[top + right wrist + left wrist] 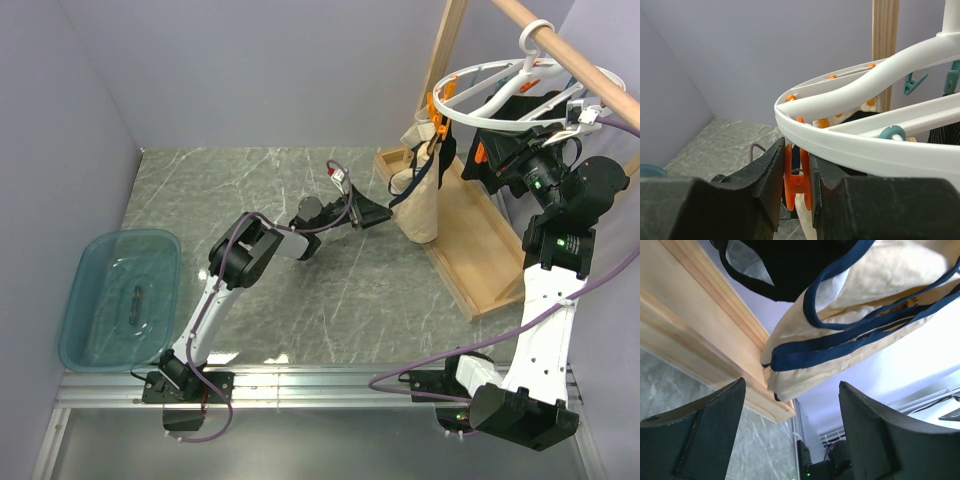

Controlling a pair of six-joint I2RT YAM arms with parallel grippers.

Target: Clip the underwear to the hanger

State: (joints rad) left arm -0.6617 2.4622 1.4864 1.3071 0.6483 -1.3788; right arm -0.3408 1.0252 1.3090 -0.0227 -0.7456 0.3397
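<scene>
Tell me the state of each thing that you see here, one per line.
hanger: hooked over the wooden rod
underwear: hanging below the hanger's rim
right gripper: shut on the orange clip
orange clip: squeezed, dangling under the rim
left gripper: open, just beside the underwear

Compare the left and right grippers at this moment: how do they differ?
The left gripper is open and empty; the right gripper is closed on an orange clip. The left one sits low, beside the hanging underwear; the right one is up at the ring of the hanger. Both have dark fingers.
</scene>
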